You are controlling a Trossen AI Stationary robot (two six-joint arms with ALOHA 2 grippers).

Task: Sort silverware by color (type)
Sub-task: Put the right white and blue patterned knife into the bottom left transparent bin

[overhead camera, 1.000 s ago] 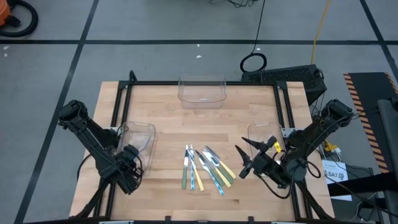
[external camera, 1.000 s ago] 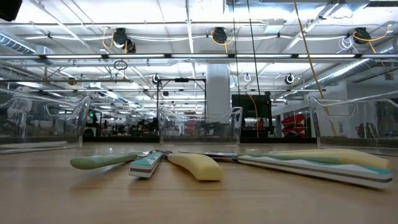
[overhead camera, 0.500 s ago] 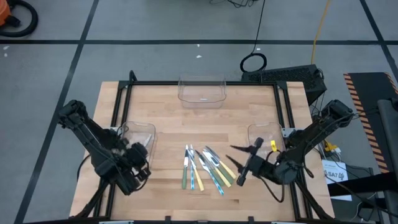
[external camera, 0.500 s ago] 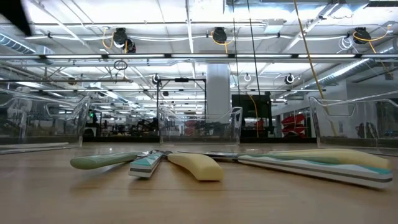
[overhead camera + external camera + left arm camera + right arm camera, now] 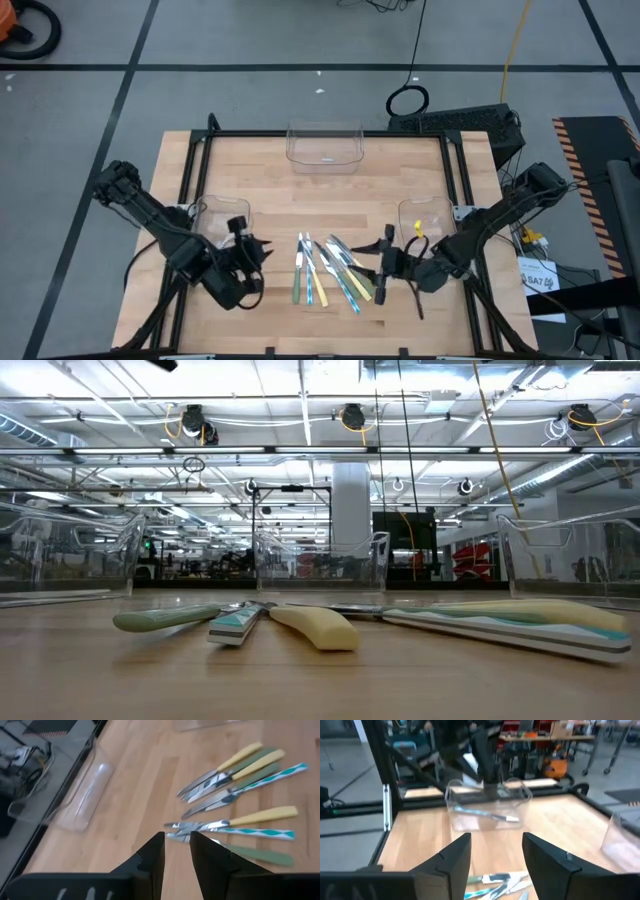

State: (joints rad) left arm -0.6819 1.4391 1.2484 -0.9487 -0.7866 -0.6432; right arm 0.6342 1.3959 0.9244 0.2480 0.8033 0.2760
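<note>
Most of the silverware [image 5: 328, 270] is gathered in one loose pile on the desk [image 5: 330, 195], between the two claws, with yellow, green and blue-patterned handles fanned out and several pieces overlapping. One blue-patterned piece already lies in the clear bin behind the left claw.

The right claw [image 5: 383, 270] is held just beside the pile's outer yellow handles, its fingers [image 5: 451, 857] spread apart and empty. The left claw [image 5: 255, 262] is set near the other edge of the pile, its fingers [image 5: 152, 852] only narrowly apart and holding nothing; in its wrist view the silver tips of the nearest pieces lie just ahead of them.

The step in hand is judged to be a further pick from the heap. It would be done best if a piece lying at the edge nearest a claw were chosen, such as an outer yellow handle [image 5: 366, 275] beside the right claw, so that neighbours are not dragged along. The fingers should be lined up across the handle, not along it, and lowered until they straddle the plastic part and not the thin metal head. A crossed piece should be avoided until those above it are cleared.

A clear bin [image 5: 222, 222] lies behind the left claw, another [image 5: 425, 215] behind the right, and a third [image 5: 324, 145] well beyond both, across the desk.
</note>
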